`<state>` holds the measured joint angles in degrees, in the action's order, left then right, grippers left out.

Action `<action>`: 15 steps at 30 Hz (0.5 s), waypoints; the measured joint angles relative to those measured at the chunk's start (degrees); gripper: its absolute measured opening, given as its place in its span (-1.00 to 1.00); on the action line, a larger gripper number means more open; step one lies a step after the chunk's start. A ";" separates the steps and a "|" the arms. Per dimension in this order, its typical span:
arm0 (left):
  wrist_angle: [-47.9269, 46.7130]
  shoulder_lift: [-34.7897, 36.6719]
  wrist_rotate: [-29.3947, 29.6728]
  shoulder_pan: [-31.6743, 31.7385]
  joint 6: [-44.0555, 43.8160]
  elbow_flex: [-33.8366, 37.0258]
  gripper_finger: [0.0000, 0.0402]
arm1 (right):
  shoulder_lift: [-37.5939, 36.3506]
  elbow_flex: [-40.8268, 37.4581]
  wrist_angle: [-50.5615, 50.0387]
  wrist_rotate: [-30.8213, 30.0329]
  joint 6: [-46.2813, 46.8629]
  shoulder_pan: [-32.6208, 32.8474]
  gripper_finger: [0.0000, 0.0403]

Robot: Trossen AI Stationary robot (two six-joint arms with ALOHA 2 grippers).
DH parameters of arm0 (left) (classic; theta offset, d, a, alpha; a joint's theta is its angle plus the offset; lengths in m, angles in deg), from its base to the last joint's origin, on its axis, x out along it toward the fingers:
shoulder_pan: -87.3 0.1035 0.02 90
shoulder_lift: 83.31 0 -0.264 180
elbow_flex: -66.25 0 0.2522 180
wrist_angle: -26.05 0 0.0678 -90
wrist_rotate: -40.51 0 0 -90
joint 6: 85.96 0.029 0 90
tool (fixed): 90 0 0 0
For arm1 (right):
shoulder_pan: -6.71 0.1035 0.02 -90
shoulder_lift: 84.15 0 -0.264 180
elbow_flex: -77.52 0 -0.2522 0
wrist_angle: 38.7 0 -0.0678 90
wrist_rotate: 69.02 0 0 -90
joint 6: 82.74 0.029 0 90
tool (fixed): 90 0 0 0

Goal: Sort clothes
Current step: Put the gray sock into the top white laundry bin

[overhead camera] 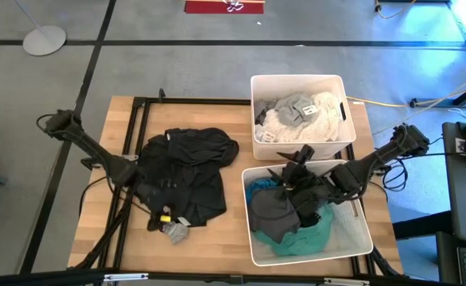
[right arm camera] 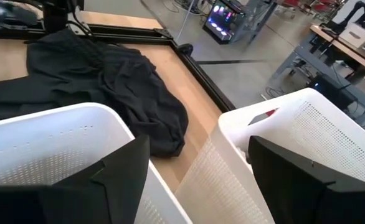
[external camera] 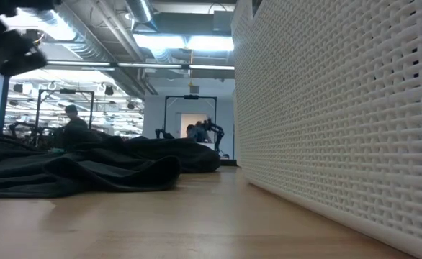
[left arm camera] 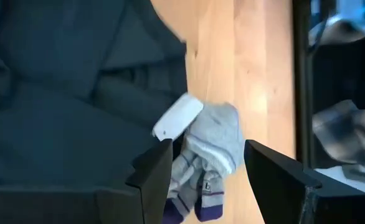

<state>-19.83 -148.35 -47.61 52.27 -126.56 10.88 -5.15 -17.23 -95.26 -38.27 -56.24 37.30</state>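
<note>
High view shows your left tool point(overhead camera: 167, 213), fingers apart, over the grey socks point(overhead camera: 175, 231); your right tool point(overhead camera: 295, 168), fingers apart and empty, above the bin point(overhead camera: 363, 224).

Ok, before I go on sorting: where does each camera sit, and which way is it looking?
High: overhead, straight down on the table, both arms, both bins.
Low: table height, level across the wood past the black garment; bin wall at right.
Left wrist: past the open left gripper at grey socks.
Right wrist: past the open right gripper, over bin rims toward the black garment.
Shared: the black garment shows in every view.
</note>
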 joint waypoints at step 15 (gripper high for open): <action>11.21 -19.27 4.73 -8.14 -4.26 -0.02 -0.06 | 0.32 0.00 -0.08 -1.13 0.07 0.11 0.37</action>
<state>-8.62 -167.62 -42.88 44.13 -130.82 10.86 -4.83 -17.23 -95.34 -39.41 -56.18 37.41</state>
